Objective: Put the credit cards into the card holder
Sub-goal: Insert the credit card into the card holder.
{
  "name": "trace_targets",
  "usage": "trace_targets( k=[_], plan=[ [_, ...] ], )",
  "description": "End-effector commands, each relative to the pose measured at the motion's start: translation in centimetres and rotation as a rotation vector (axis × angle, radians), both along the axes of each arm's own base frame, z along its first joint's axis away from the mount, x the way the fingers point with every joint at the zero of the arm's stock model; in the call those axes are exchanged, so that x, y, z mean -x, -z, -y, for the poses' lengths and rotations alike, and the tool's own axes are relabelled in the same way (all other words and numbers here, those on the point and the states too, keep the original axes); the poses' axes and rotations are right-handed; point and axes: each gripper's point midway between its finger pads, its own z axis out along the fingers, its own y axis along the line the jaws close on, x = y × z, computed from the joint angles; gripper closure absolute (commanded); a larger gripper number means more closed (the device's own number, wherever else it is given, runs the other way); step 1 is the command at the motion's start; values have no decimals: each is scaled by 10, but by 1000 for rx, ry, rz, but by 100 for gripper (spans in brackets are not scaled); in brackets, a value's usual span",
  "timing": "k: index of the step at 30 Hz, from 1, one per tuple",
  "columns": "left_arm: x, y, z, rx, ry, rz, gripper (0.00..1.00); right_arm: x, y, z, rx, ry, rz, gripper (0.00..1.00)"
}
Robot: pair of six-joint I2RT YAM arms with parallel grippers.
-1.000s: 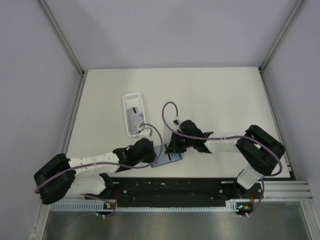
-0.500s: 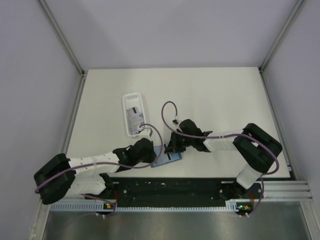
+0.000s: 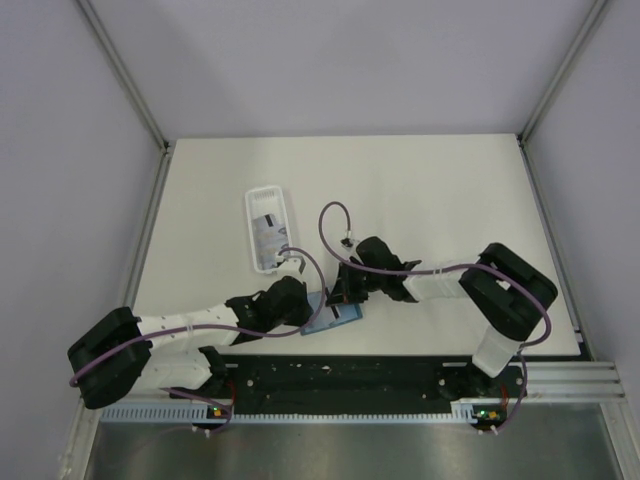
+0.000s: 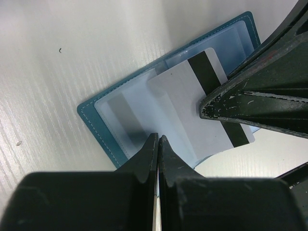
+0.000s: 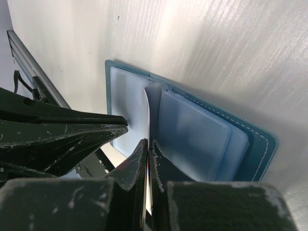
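Pinches a striped card (image 4: 185,89) in the right gripper (image 5: 147,144) over the open holder (image 4: 91,115), left gripper (image 4: 158,138) shut at its 9 o'clock edge, print on cards (image 3: 266,238) in the tray (image 3: 265,190) at 11 o'clock unreadable.

Card holder (image 3: 322,322): teal, opened flat on tabletop (image 3: 430,190) near front edge, pale-blue clear sleeves up. Credit card (image 4: 183,96): white-grey, black magstripe, diagonal across sleeves, held over them. More cards (image 3: 266,236) in white tray (image 3: 249,225), back-left.

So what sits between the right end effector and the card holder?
A credit card, pinched by the right end effector and lying over the open card holder; the left wrist view shows it best.
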Motion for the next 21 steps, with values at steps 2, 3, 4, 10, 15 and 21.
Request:
trace_targets(
  k=[2,3,4,10,15,21],
  plan=[
    [4,8,-7,-24,4,-12,100,-7,8,-3,10,0,19,100],
    [4,8,-7,-26,5,-13,100,-6,9,-4,9,-3,16,100],
    [4,8,-7,-26,5,-13,100,-6,9,-4,6,-4,14,100],
    [2,6,-5,-25,5,-9,100,-2,14,-3,-4,0,-8,100],
    [-3,-9,-7,-20,-20,21,100,0,22,2,15,14,-18,100],
    [-7,-25,-23,-11,-92,62,86,1,26,5,28,17,-24,100]
  ],
)
